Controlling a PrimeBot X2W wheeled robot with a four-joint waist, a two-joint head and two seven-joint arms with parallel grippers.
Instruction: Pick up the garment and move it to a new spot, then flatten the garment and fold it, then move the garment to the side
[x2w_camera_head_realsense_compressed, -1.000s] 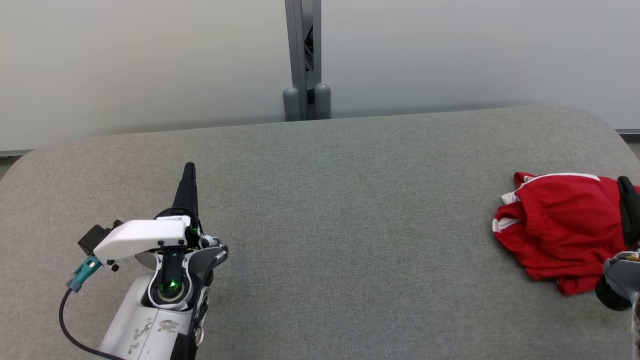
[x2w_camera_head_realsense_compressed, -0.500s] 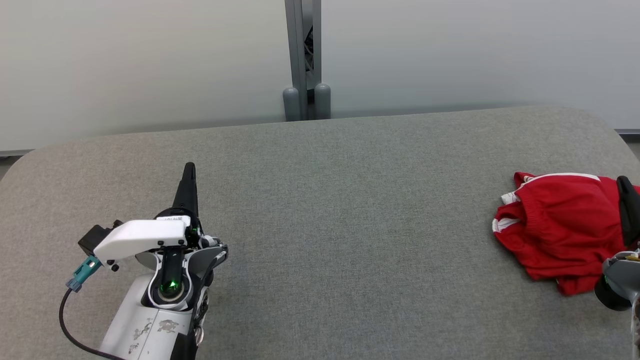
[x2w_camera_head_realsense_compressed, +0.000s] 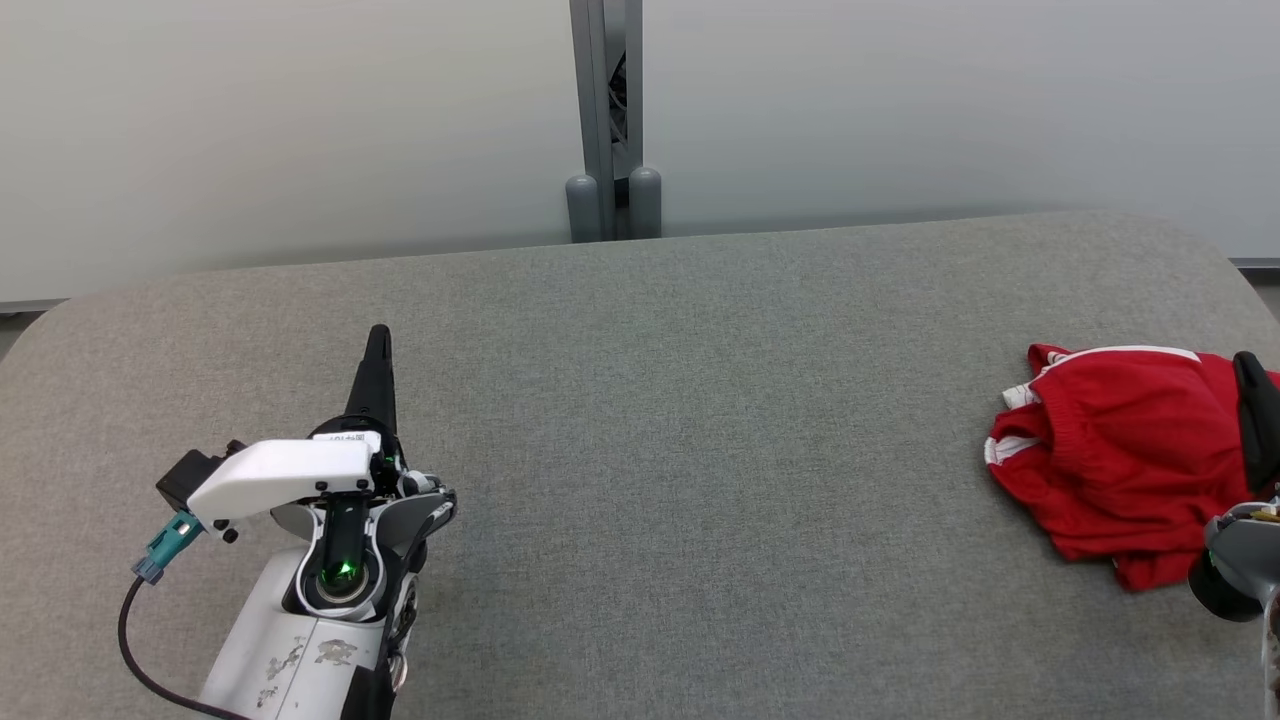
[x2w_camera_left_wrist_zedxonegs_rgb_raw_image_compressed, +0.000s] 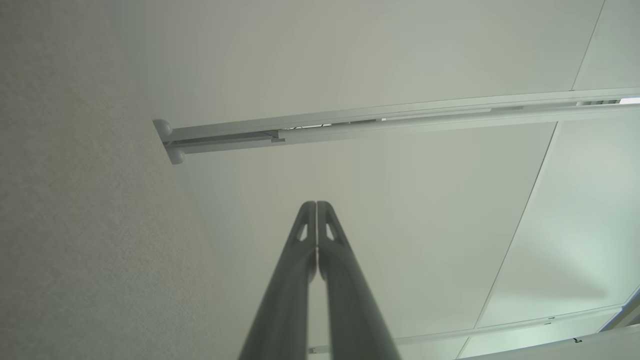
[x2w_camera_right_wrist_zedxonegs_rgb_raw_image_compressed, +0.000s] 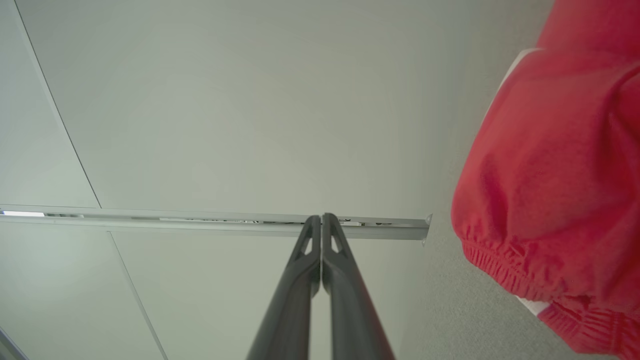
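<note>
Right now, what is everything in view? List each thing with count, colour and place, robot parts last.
crumpled red fabric garment with white trim: one, red and white, table's right end
grey cloth-covered table: one, grey, across the foreground
pale wall panels: two, off-white, behind the table
grey metal post: one, grey, between the panels
left gripper: one, dark fingers, shut, over the table's left part
right gripper: one, dark fingers, shut, empty, by the garment at the right edge
</note>
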